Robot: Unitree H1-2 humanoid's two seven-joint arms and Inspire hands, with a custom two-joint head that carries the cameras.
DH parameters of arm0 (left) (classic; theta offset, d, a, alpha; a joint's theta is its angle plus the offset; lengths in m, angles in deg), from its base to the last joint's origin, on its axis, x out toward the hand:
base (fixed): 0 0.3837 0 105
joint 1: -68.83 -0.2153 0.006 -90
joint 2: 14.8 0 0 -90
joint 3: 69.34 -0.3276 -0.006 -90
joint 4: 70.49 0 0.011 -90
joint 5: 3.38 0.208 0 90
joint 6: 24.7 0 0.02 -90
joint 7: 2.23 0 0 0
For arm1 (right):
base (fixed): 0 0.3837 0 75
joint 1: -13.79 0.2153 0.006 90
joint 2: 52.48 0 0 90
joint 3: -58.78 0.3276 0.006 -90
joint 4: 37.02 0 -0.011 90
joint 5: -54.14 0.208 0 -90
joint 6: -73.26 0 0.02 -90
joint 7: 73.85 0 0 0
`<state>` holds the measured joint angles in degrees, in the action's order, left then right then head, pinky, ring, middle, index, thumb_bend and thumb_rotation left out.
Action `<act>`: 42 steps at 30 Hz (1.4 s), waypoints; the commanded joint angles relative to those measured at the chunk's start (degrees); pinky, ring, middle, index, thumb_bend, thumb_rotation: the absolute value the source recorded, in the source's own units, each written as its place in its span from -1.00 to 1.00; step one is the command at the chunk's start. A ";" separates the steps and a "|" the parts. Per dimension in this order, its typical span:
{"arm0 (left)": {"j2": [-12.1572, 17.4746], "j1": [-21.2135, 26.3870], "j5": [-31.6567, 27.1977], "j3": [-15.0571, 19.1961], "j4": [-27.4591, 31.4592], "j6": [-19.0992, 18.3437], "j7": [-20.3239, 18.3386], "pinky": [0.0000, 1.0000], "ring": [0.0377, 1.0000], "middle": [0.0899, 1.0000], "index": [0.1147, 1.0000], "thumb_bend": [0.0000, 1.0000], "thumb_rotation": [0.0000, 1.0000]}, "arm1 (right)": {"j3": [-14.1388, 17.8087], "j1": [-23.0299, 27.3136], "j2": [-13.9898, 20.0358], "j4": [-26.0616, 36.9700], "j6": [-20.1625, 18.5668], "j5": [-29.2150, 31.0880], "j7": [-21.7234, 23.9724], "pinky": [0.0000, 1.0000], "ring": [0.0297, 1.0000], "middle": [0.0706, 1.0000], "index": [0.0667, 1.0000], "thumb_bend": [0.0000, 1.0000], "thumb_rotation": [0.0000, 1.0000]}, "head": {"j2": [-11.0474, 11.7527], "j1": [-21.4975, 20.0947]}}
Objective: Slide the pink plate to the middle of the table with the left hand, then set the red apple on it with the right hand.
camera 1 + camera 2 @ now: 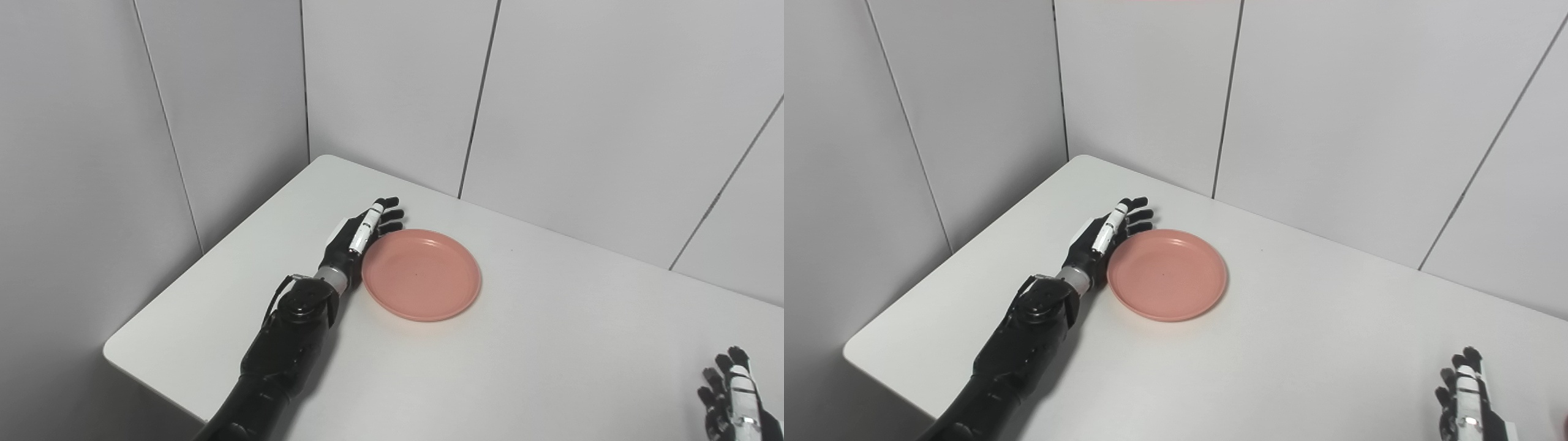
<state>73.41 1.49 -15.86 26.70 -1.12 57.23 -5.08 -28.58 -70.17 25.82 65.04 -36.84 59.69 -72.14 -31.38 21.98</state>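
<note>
Left hand (361, 236) rests on its side on the table (551, 343), fingers straight and apart, holding nothing, its edge against the left rim of the pink plate (421, 274). Plate sits left of centre, empty. Looks like light stiff plastic w/ a shallow raised lip, prob slides easily on the smooth top, so push at the rim low down rather than grip; too fast and it may skate or spin. Right hand (738, 395) at bottom right corner, fingers spread, empty. Red apple not clearly in view
</note>
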 commanded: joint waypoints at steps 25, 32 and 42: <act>-6.20 -0.35 2.51 -2.38 5.03 -5.34 0.63 0.67 0.71 0.71 0.64 -0.31 1.00 | -0.51 1.95 0.81 -2.31 7.51 -0.56 0.56 1.00 0.92 0.92 0.95 -0.73 1.00 | -1.56 -3.19; -8.59 -0.70 3.32 -2.81 5.55 -5.40 1.57 0.66 0.70 0.70 0.64 -0.32 1.00 | -0.89 1.92 0.60 -2.58 8.15 -0.94 0.48 1.00 0.93 0.94 0.96 -0.71 1.00 | -2.10 -4.44; -11.28 -1.12 5.11 -3.70 6.31 -5.54 2.56 0.66 0.69 0.68 0.62 -0.33 1.00 | -0.69 2.02 -0.35 -2.78 8.20 -0.39 0.28 1.00 0.94 0.95 0.96 -0.70 1.00 | -3.00 -6.35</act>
<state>63.58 0.28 -11.18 24.56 4.89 53.38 -1.81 -29.41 -70.10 25.57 61.46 -32.16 59.18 -72.04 -34.37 15.73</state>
